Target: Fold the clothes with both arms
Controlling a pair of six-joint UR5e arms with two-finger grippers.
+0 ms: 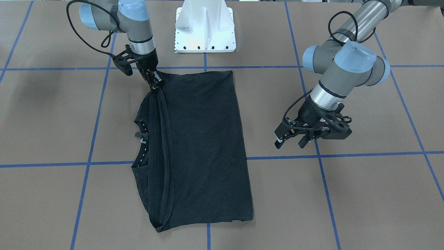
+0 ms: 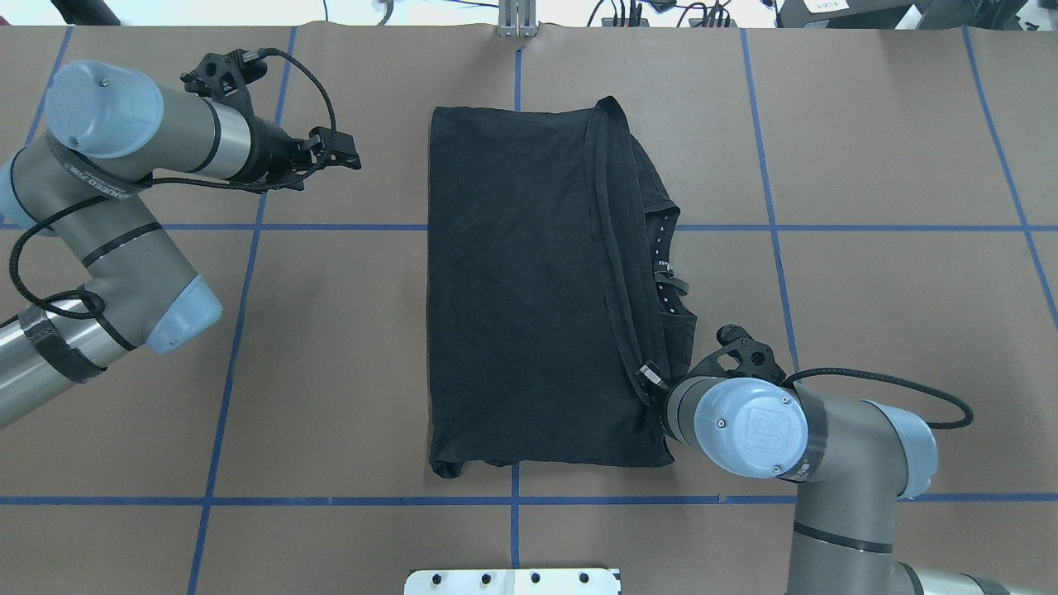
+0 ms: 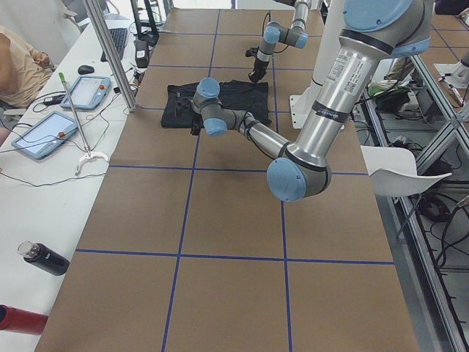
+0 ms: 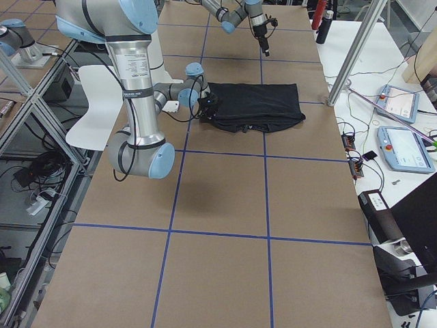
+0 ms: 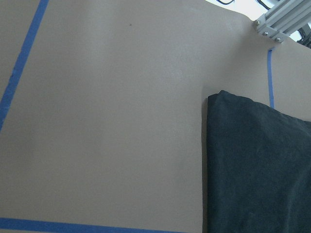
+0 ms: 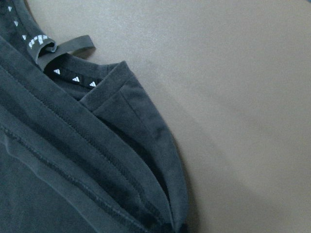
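The black T-shirt (image 1: 204, 139) (image 2: 512, 289) lies folded into a long rectangle on the brown table. Its hem edges and collar, with small white marks (image 6: 73, 77), are stacked along one long side. My right gripper (image 1: 156, 83) (image 2: 647, 376) is at the shirt's corner nearest the robot on that side, shut on the layered hem, which rises slightly toward it. My left gripper (image 1: 290, 142) (image 2: 343, 153) hovers open over bare table, well off the shirt's opposite long edge. The left wrist view shows only the shirt's far corner (image 5: 257, 170).
The white pedestal base (image 1: 205, 27) stands at the robot's edge of the table. Blue tape lines (image 2: 512, 500) grid the brown surface. Beyond an aluminium post (image 3: 110, 59), a side bench holds tablets (image 3: 44, 136), a bottle (image 3: 44, 258) and a person's arm (image 3: 18, 66).
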